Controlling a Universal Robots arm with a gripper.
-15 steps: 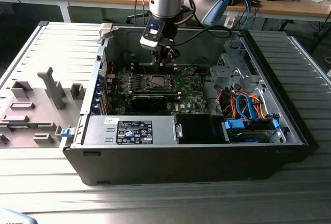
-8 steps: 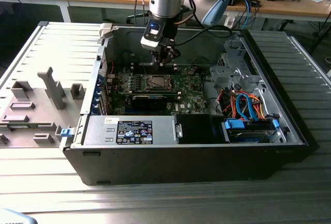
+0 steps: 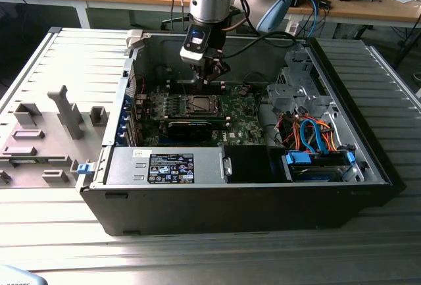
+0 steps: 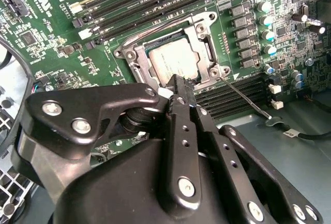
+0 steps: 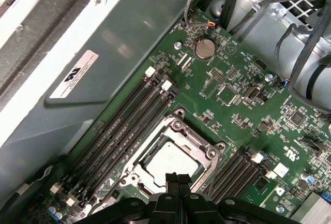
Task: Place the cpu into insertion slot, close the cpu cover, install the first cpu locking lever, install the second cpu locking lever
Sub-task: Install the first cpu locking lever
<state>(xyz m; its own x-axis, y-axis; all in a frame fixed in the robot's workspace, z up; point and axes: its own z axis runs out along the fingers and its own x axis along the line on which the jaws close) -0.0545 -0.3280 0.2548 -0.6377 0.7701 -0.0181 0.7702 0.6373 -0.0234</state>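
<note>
Cable-strewn wooden benches back a ribbed grey metal table (image 3: 59,245), where an open black computer case (image 3: 230,209) lies on its side. My black two-fingered pincer (image 3: 206,69) reaches down over the large green circuit board (image 3: 243,127) inside. My fingers are pressed together and grip nothing. Their tips sit close above one edge of the small square dark insertion slot (image 3: 199,104); I cannot tell whether they touch it. The flat square cpu with a dull silver-grey top (image 4: 173,61) sits in that slot. The thin silver frame of the cpu cover (image 4: 206,36) lies down around it. A thin silver wire locking lever (image 4: 243,97) juts from the socket's corner across the long black memory slots (image 4: 227,105) and looks unlatched to me. I judge the lever work to be the step in hand. Doing it well calls for meeting the wire near its hooked end with my tips together. It also calls for one steady press and for keeping off the chip and the small silver-topped capacitors (image 4: 266,19).
</note>
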